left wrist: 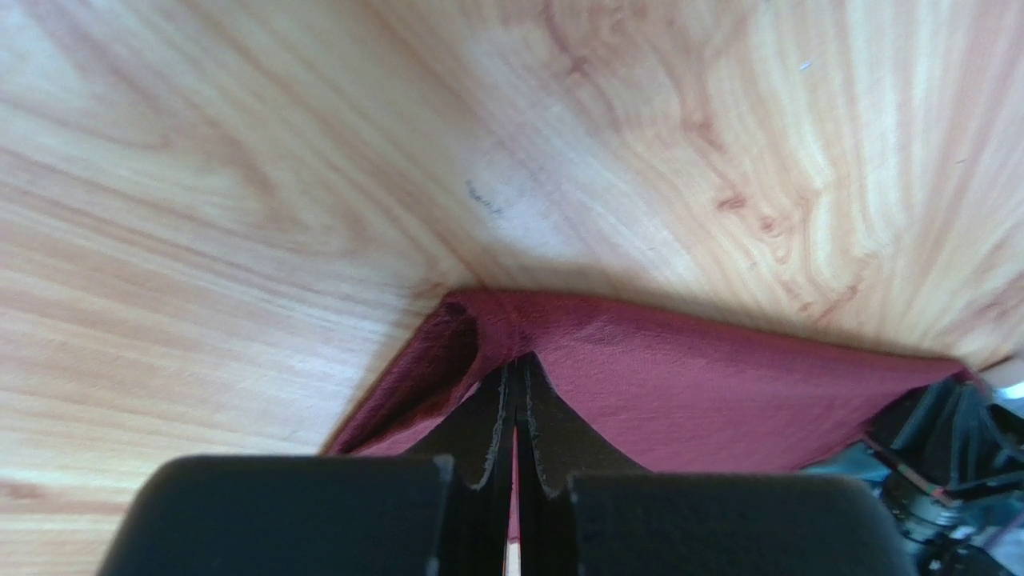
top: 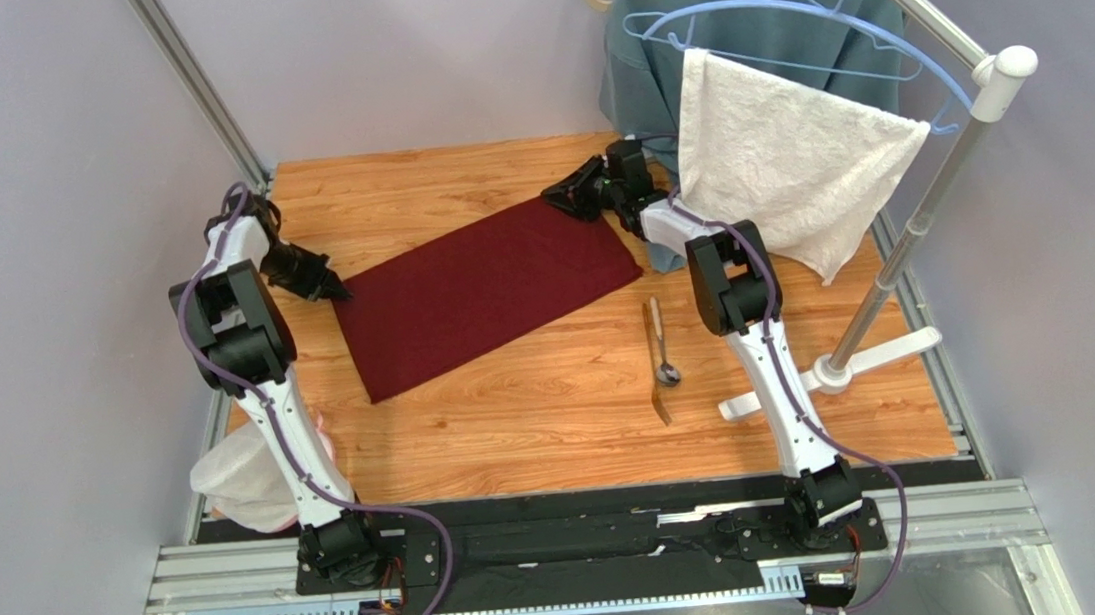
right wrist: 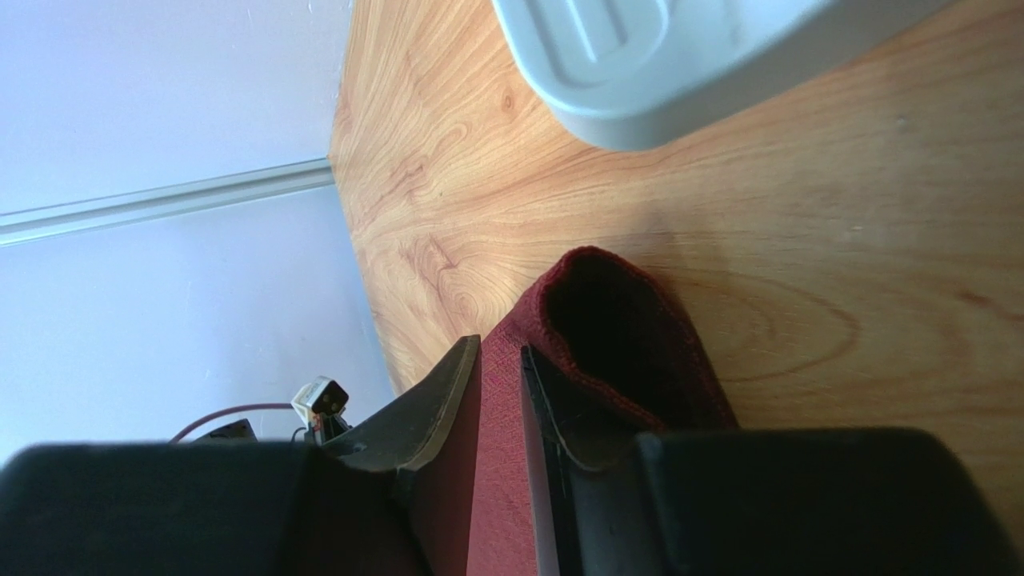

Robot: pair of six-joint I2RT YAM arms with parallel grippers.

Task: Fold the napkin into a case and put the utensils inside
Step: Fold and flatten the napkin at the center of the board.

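Top view, napkin (top: pixel 484 291): folded maroon oblong, slantwise across the far-left tabletop (top: pixel 566 434); utensils (top: pixel 660 362) apart, toward the right edge.
Top view, pose: left gripper (top: pixel 330 286) stooped at the napkin's corner by the left edge; right gripper (top: pixel 560 195) stretched to the corner near the far edge.
Left wrist, left gripper (left wrist: pixel 517 366): pinched tight on the napkin (left wrist: pixel 721 384) corner.
Left wrist, risk: thin bite, likely to slip under an uneven pull.
Right wrist, right gripper (right wrist: pixel 499 354): narrowly parted, at the napkin (right wrist: pixel 613 324) edge.
Right wrist, risk: curled flap beside the fingers, likely to skew the fold.

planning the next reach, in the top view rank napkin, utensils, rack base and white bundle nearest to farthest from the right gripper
1. napkin, its far corner at the right gripper
2. utensils, toward the near edge, on bare wood
3. rack base, at the right edge
4. white bundle, near left corner
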